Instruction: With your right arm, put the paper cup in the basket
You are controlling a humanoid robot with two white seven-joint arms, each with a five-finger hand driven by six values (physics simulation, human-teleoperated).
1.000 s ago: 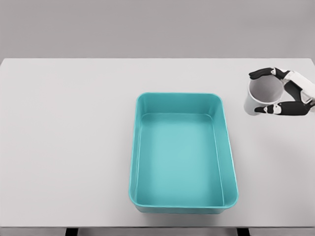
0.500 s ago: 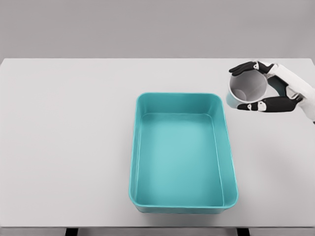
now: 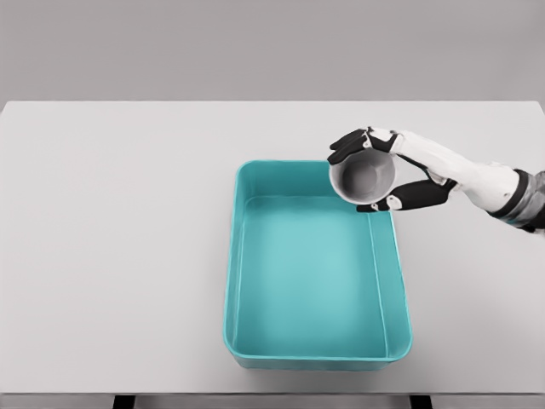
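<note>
Note that the cup [image 3: 364, 176] is held by the right hand [image 3: 387, 170], clear of the table [image 3: 119, 221], over the far right corner of the basket [image 3: 234, 256]. The cup is tipped so that its open mouth faces the camera and its grey inside shows; its long axis therefore runs roughly away from you, not upright.

You see the dark fingers [image 3: 345, 146] wrapped over the top of the cup's rim and the thumb [image 3: 409, 198] pressed against its lower side, so the hand is closed around the cup's wall. The forearm enters from the right edge and reaches left and slightly away, with the wrist just outside the basket's right wall.

The relation that governs the coming move: the basket's open floor lies toward you and to the left of the cup, and below it. Judged from this, the cup sits over the rim more than over the floor, so you should carry it further inward before you open the fingers; released here, it could strike the wall and roll out onto the table.

The left arm does not show in this view
</note>
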